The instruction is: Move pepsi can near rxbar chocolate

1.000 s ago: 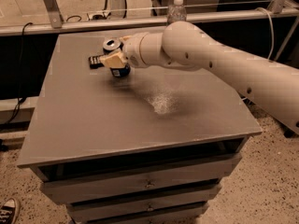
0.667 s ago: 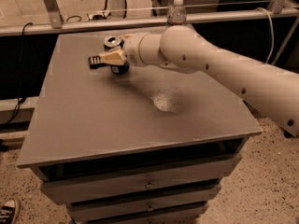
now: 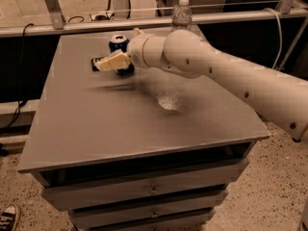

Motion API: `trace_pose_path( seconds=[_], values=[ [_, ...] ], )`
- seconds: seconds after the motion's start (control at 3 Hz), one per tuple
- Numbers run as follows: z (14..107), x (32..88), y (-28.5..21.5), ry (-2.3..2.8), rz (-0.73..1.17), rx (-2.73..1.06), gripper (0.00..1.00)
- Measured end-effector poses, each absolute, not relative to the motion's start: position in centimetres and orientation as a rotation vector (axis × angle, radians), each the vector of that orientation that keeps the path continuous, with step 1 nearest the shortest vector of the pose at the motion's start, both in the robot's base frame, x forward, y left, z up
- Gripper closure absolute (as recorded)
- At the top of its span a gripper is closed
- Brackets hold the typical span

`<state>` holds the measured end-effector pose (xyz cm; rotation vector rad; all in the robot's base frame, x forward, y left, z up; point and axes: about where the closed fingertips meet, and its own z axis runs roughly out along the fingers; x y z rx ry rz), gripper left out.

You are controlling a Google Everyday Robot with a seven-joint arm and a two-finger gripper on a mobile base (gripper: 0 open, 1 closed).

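The pepsi can (image 3: 119, 43) stands upright at the back left of the grey table (image 3: 96, 129), its silver top showing. My gripper (image 3: 118, 49) reaches in from the right and is open around the can, with one cream finger (image 3: 111, 61) across its front and the other finger (image 3: 136, 32) behind it. The rxbar chocolate (image 3: 95, 63) lies flat on the table right beside the can on its left. It is mostly hidden behind the front finger, so only a dark end shows.
A clear water bottle (image 3: 181, 13) stands at the table's back edge, behind my arm. A shiny patch (image 3: 168, 101) marks the table's middle. Metal rails (image 3: 86, 24) run behind the table. Drawers (image 3: 154, 189) sit below the front edge.
My gripper has opened wide around the pepsi can. The can still stands right beside the dark bar.
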<state>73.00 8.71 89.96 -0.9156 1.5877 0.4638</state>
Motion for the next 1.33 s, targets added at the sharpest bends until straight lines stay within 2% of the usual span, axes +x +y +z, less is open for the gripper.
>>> trace_pose_path(
  seconds=[0.67, 1.0, 1.33],
  values=[
    [92.0, 70.1, 6.0, 1.561, 0.462, -0.94, 0.0],
    [93.3, 66.9, 3.0, 1.52, 0.529, -0.968, 0.0],
    [95.9, 63.3, -3.0, 1.458, 0.589, -0.973, 0.0]
  ],
)
